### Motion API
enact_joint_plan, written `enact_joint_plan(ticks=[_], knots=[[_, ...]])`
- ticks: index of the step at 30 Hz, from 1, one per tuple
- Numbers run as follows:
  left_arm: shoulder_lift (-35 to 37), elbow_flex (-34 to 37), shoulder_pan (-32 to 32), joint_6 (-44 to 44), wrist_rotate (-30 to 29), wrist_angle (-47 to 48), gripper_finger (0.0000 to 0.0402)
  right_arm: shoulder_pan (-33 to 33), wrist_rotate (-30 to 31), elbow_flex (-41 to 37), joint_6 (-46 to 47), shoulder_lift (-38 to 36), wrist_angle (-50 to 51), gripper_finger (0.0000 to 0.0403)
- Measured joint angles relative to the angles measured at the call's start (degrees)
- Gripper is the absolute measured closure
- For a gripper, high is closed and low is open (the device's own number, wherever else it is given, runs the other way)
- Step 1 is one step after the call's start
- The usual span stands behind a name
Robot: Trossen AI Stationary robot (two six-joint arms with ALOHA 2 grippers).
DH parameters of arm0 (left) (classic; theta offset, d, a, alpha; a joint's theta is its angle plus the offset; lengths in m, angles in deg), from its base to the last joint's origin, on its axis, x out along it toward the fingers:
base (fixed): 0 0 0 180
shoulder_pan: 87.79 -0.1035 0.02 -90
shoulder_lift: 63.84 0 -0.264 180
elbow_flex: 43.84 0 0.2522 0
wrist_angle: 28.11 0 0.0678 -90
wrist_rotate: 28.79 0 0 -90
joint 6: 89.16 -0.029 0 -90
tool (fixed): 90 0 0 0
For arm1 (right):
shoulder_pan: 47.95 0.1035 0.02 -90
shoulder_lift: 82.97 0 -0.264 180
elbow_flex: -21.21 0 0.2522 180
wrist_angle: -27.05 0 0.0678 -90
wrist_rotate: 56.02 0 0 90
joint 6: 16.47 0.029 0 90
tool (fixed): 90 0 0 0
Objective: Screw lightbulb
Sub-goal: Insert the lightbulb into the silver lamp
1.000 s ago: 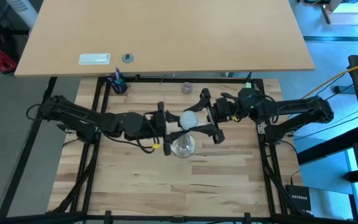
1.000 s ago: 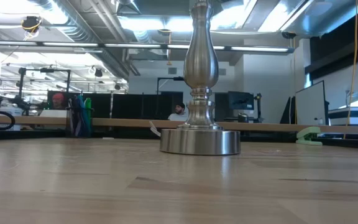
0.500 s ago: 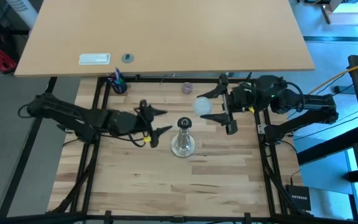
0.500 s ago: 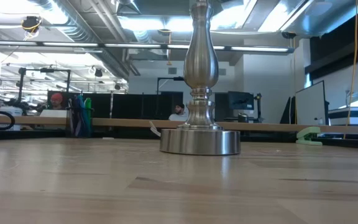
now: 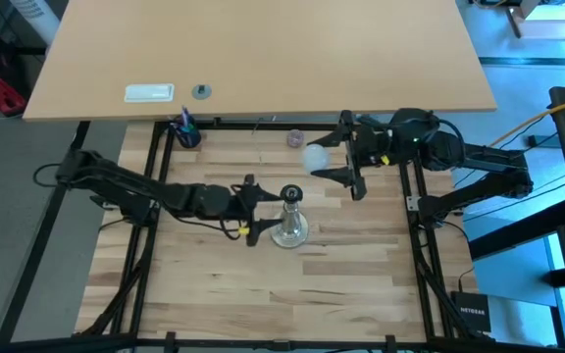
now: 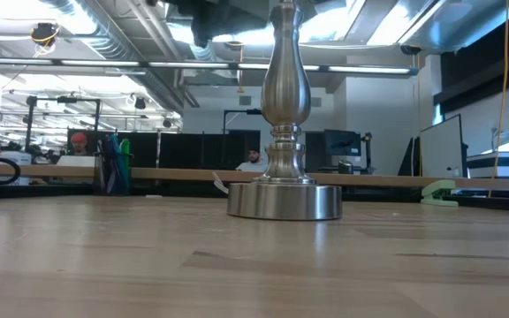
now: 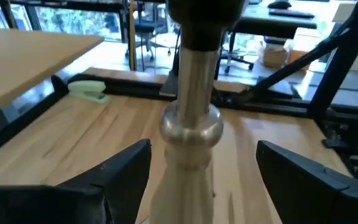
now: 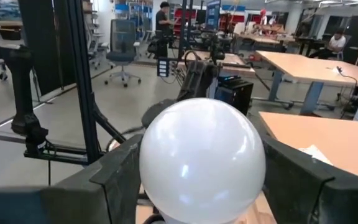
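The lightbulb (image 5: 315, 157) is a white frosted globe that fills the right wrist view (image 8: 201, 158). My right gripper (image 5: 325, 160) is shut on it, high above the table and beyond the stand, a little to its right. The silvery stand (image 5: 288, 224) rests on its round base (image 6: 284, 200) mid-table, its dark socket (image 5: 290, 195) facing up with nothing in it. My left gripper (image 5: 261, 211) is open at the stand's left. Its fingers (image 7: 126, 171) stand either side of the stem (image 7: 190, 127) without touching it. The bulb's screw base is hidden. My right gripper pinches the bulb's globe by its two sides (image 8: 149, 171) between its two fingers (image 8: 114, 180). The fingers lie level and come from the table's right. The bulb hangs clear of the table and of the stand.
A small greyish knob (image 5: 294, 138) and a cup of pens (image 5: 186, 132) sit by the far edge. A green stapler (image 7: 87, 89) lies at the table's right. A tan desk (image 5: 263, 49) stands beyond. Bare wood lies in front of the stand.
My right gripper has carried the lightbulb from just above the socket up and away toward the table's far edge. My left gripper drew back from the stand toward the left, then came down and back to it, lower on the stem. The stand has stayed put.
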Motion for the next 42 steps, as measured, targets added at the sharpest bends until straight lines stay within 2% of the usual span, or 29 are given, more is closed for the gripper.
enact_joint_plan(ticks=[6, 15, 18, 22, 23, 27, 37, 42], knots=[[-5.45, -0.02, -0.85, 0.05, -0.19, -3.42, 0.0122, 0.09, -0.07, 0.0, -0.25, 0.22, -0.29, 0.0131], [-11.64, -0.02, -2.14, -1.98, 0.03, -17.76, 0.0133, 0.09, -0.25, 0.0, -0.01, 0.84, -0.34, 0.013], [-11.82, -0.04, -2.1, -1.8, 0.09, -16.92, 0.0174, 0.09, -0.98, 0.0, -0.01, 1.42, -0.28, 0.013], [-11.87, -0.02, -2.05, -2.0, 0.4, -16.87, 0.0272, 0.09, -1.19, 0.0, -0.24, 2.39, -0.52, 0.013], [-11.87, -0.02, -2.03, -2.26, 0.56, -16.83, 0.0278, 0.09, -1.62, 0.0, -0.25, 2.72, -0.92, 0.013], [-11.84, -0.02, -1.5, -3.39, 2.58, -16.54, 0.0278, 0.09, -3.72, 0.0, 0.05, 4.82, -3.48, 0.013], [-8.52, 0.1, 0.6, -4.68, 7.08, -13.21, 0.0278, 0.09, -16.22, 0.0, 2.86, 10.53, -10.54, 0.013], [-7.76, 0.11, 1.17, -4.93, 7.15, -13.23, 0.0278, 0.11, -21.14, 0.0, 4.2, 11.42, -14.03, 0.013]])
